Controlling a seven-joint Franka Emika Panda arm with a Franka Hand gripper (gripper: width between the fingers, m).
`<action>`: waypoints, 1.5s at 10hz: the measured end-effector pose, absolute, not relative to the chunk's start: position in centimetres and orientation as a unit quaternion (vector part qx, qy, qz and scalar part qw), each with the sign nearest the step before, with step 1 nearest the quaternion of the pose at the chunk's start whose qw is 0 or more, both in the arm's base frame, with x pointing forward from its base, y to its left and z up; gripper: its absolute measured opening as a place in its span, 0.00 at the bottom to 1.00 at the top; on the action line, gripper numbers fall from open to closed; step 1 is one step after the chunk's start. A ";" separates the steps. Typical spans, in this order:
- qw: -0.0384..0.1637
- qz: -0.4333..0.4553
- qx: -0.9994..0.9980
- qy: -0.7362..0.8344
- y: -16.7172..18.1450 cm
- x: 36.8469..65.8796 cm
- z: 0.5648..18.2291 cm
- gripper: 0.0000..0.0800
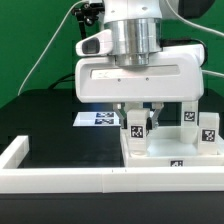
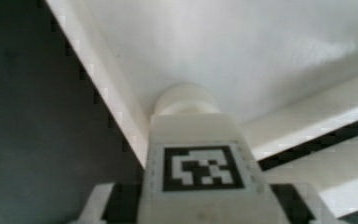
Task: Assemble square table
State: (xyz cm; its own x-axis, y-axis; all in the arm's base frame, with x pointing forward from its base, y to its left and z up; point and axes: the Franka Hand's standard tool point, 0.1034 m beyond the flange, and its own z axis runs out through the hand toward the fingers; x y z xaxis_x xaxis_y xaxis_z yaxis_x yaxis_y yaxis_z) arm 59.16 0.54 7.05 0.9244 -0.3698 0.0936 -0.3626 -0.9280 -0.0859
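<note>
Standing between the gripper (image 1: 136, 118) fingers (image 2: 286, 205), tagged leg (image 2: 197, 150) over the square slab (image 1: 160, 152)

Arm comes straight down from above, wrist vertical, gripper (image 1: 141, 118) pointing at the table. Both fingers (image 1: 128, 113) clamp a leg (image 2: 199, 150) between them, one finger on each side, leg upright.

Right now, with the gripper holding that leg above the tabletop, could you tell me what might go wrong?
1. The leg sits between the gripper fingers, low over the square tabletop; if it is tilted or off the corner hole, it may jam rather than seat.
2. Two other legs stand close by on the exterior view's right; a sideways move could knock them over.
</note>
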 end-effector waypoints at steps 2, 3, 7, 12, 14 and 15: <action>0.033 -0.060 -0.979 0.192 0.5 59.3 7.1 0.36; 0.033 -0.060 -0.978 0.197 0.5 59.3 7.1 0.36; 0.042 -0.056 -0.950 0.305 0.4 59.3 7.0 0.36; 0.076 -0.046 -0.831 0.549 0.9 59.0 6.8 0.36; 0.086 -0.034 -0.765 0.637 1.6 59.0 6.7 0.36; 0.090 -0.028 -0.723 0.684 1.7 59.2 6.7 0.36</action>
